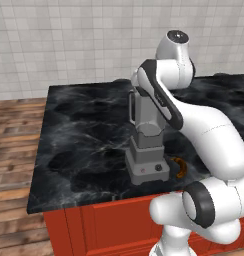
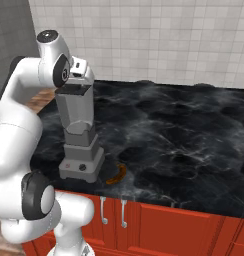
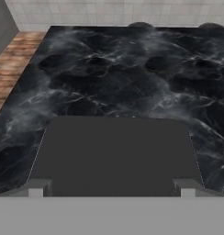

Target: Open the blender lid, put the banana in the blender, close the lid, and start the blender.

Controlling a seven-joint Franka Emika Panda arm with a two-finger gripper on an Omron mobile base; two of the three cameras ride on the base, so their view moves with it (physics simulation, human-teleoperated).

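1. The blender lid (image 3: 116,153) sits flat on the rim of the blender (image 2: 79,135), which stands near the front edge of the counter (image 2: 184,135). In the hand view the lid is a dark squarish slab directly beyond the fingertips (image 3: 38,187), toward 12 o'clock, with its wide side running from 9 to 3 o'clock.
2. The gripper (image 3: 111,189) hangs just above the jar top with its fingers spread as wide as they go and nothing held. 1 tip stands near each lower corner of the lid, so the lid lies between them.
3. The next move likely calls for a short drop and a squeeze across that 9-to-3 width.
4. The banana (image 2: 117,174) lies on the counter just beside the blender's base, at about 4 o'clock from it in the right base view.
5. The right base view shows the jar's dark top under the hand; the left base view hides that behind the arm but shows the red button (image 1: 142,171) and the knob (image 1: 157,168).
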